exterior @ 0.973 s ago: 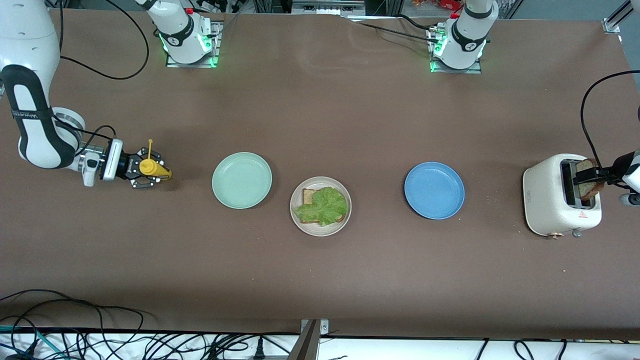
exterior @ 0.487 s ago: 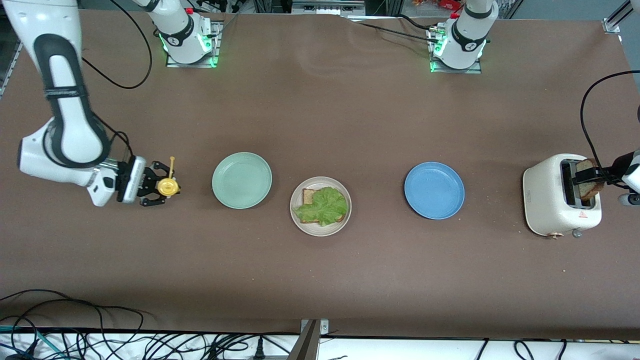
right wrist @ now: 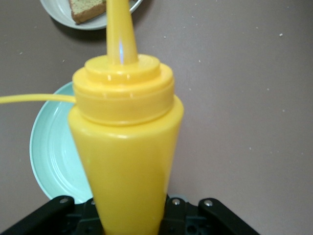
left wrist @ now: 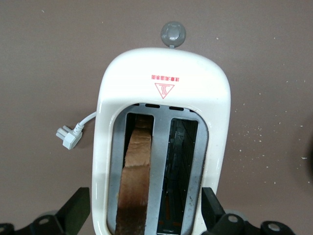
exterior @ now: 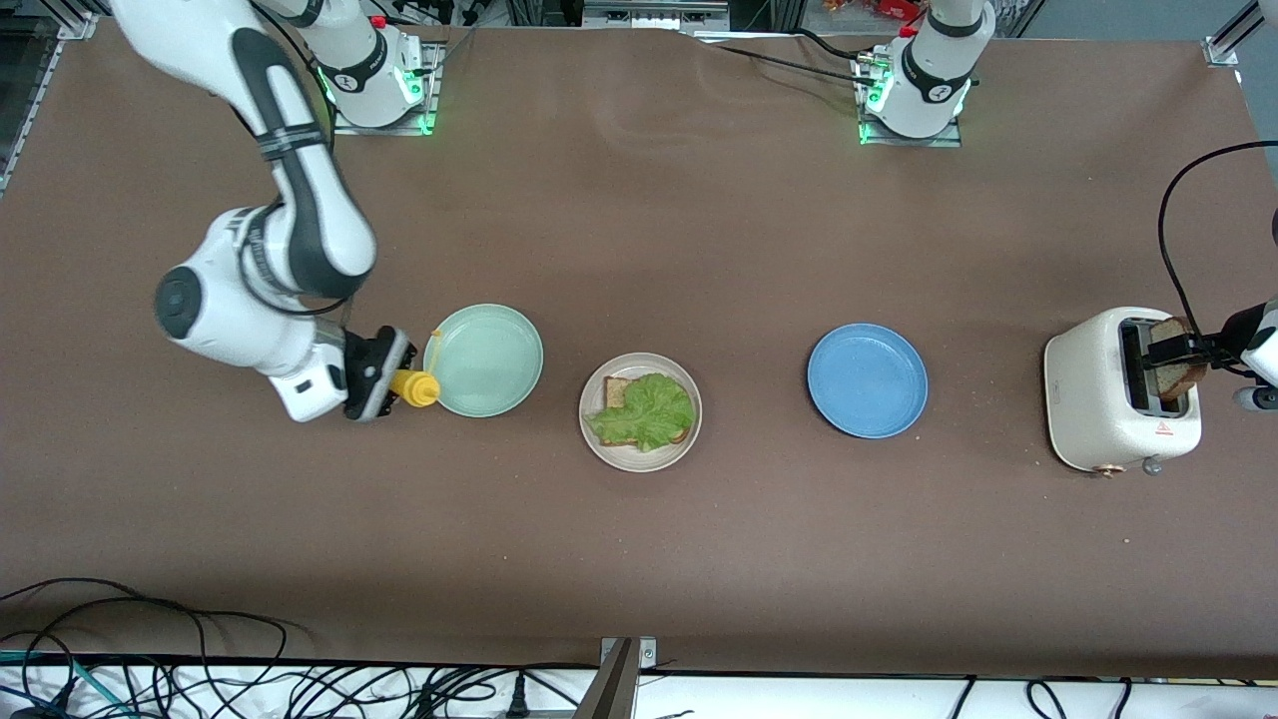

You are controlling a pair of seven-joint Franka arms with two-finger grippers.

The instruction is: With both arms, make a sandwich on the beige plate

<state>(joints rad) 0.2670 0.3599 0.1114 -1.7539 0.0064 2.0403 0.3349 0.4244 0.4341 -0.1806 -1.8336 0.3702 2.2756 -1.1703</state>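
Observation:
The beige plate [exterior: 639, 462] holds a bread slice [exterior: 615, 390] with a green lettuce leaf [exterior: 647, 411] on it. The plate's rim [right wrist: 88, 23] and bread [right wrist: 87, 7] also show in the right wrist view. My right gripper [exterior: 391, 384] [right wrist: 129, 218] is shut on a yellow squeeze bottle [exterior: 416, 388] [right wrist: 127, 147], over the table at the mint-green plate's rim. The bottle's nozzle points toward the beige plate. My left gripper [exterior: 1178, 352] [left wrist: 144, 210] is open over the white toaster [exterior: 1108, 399] [left wrist: 164, 73]. A second bread slice [exterior: 1186, 371] [left wrist: 139, 166] stands in a toaster slot between its fingers.
A mint-green plate [exterior: 489, 355] [right wrist: 49, 152] lies beside the beige plate toward the right arm's end. A blue plate [exterior: 867, 379] lies toward the left arm's end. The toaster's cord plug [left wrist: 68, 136] lies beside the toaster. Cables [exterior: 200, 669] run along the near table edge.
My right arm has swung the yellow bottle from the right arm's end of the table to the mint-green plate's rim. The left arm has not moved.

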